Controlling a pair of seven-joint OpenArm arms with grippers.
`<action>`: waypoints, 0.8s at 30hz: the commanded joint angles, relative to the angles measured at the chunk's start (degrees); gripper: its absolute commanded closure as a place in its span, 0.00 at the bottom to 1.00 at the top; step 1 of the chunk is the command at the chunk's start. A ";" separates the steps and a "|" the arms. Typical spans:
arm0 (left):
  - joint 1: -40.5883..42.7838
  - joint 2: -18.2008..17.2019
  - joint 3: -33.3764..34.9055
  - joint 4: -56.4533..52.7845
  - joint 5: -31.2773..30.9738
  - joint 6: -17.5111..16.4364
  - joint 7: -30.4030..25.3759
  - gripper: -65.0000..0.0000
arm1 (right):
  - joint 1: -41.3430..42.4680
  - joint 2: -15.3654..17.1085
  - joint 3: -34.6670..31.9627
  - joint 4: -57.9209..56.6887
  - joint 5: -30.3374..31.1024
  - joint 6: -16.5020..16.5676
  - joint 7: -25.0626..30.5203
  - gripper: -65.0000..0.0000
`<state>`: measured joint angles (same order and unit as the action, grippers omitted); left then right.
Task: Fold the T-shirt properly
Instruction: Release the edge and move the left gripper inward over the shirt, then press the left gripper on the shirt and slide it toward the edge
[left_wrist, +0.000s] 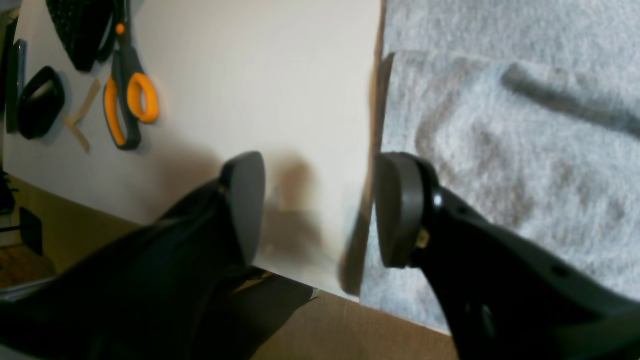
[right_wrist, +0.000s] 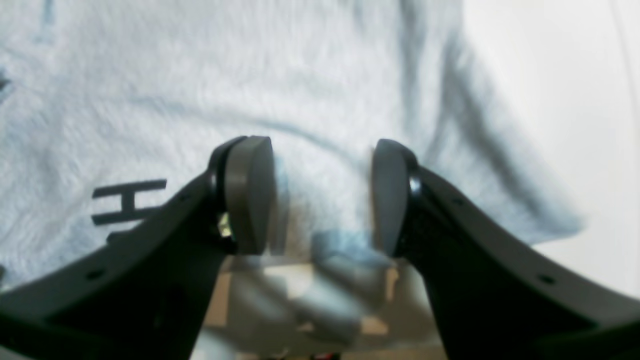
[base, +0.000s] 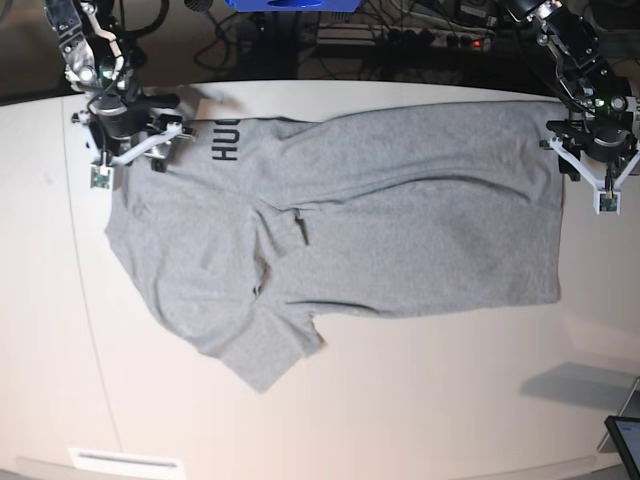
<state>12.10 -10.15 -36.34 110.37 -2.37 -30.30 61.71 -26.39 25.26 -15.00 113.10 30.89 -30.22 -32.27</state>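
Two open pincers (base: 597, 160) (base: 140, 140) over T-shirt (base: 360, 220) edges

Orange-handled scissors (left_wrist: 127, 95) lie on the white table (left_wrist: 260, 75), next to a black oval ring-shaped object (left_wrist: 41, 101) and a few strips of tan tape (left_wrist: 80, 117). A dark mesh item (left_wrist: 82, 30) sits just above the scissors, touching their blades.

One T-shirt (base: 400, 210), one pair of scissors (left_wrist: 127, 95), two arms.
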 joint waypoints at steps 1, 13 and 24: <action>-0.27 -0.97 -0.28 0.97 0.13 0.11 -0.83 0.47 | -0.29 0.55 0.46 1.41 -0.43 -0.42 1.02 0.52; 1.22 5.27 2.36 1.59 -0.31 -3.32 -9.19 0.78 | 3.93 1.34 -8.86 1.67 -0.52 8.46 10.95 0.74; 4.39 15.30 14.58 3.00 0.22 -9.70 -9.10 1.00 | 6.92 1.43 -9.65 1.23 -0.52 8.90 10.87 1.00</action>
<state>16.80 5.34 -21.76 112.25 -1.48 -40.12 53.54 -19.57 26.17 -24.88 113.62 30.72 -21.65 -22.74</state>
